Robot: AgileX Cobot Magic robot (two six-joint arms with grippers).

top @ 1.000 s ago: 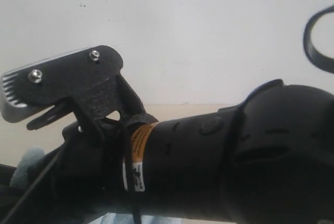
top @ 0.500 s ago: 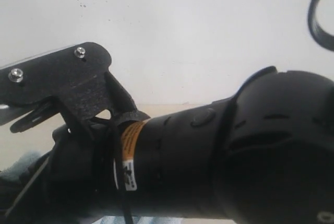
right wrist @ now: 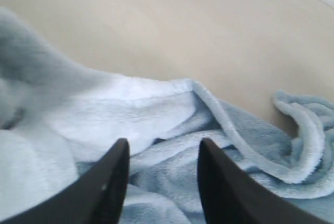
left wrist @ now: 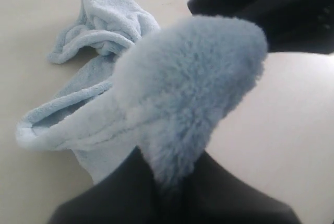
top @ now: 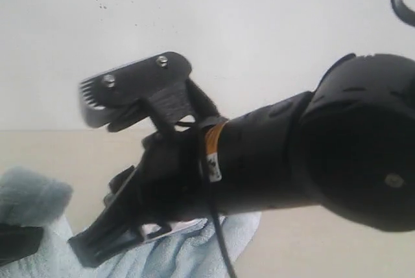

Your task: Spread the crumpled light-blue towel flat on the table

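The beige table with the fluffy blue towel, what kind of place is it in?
Probably a robot lab or test bench, not a home: a plain pale beige table against a bare white wall, a black robot arm, and one fluffy light-blue towel.

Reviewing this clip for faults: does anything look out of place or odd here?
Only the towel: it lies bunched and folded on the table, not flat, with one fluffy fold pinched up in the shut left gripper. The right gripper hangs open above it. No damage or spills visible.
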